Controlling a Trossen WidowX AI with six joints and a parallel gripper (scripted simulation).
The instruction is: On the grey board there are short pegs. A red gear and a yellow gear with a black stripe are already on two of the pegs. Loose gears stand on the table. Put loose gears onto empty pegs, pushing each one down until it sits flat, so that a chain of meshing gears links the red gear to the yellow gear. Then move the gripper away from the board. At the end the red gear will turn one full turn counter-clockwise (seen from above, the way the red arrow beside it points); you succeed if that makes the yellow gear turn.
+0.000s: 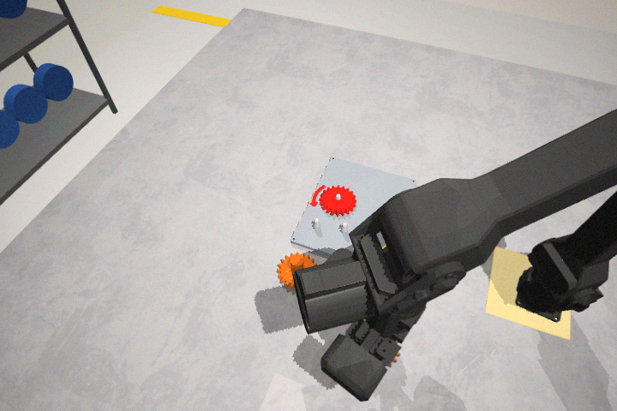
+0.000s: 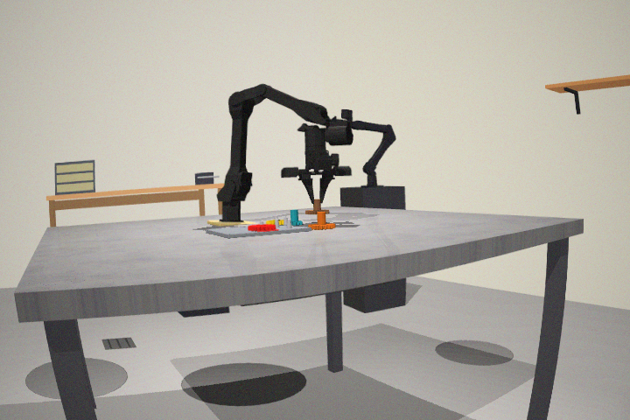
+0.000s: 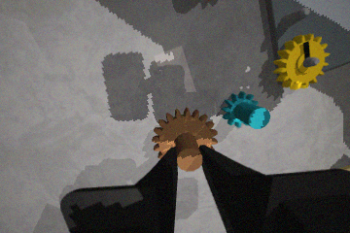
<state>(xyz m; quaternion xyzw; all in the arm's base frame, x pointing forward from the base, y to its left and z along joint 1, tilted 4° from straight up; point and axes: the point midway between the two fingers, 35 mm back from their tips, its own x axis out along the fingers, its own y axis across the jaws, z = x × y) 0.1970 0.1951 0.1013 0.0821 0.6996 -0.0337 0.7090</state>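
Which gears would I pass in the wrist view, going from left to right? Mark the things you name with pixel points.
Brown gear (image 1: pixel 397 355) (image 2: pixel 317 210) (image 3: pixel 185 123), teal gear (image 2: pixel 294 218) (image 3: pixel 241 111), yellow gear with a black stripe (image 2: pixel 271 222) (image 3: pixel 292 68).

Seen from the top, the board (image 1: pixel 377 181) (image 2: pixel 227 233) lies on the table (image 1: pixel 173 145) (image 2: pixel 301 282) (image 3: pixel 61 97) left of the plate (image 1: pixel 500 276) (image 2: pixel 214 222), bearing one gear (image 1: pixel 337 206) (image 2: pixel 261 227) right of the arrow (image 1: pixel 314 195) and behind two pegs (image 1: pixel 344 227), with a loose gear (image 1: pixel 287 271) (image 2: pixel 321 226) just before the board.
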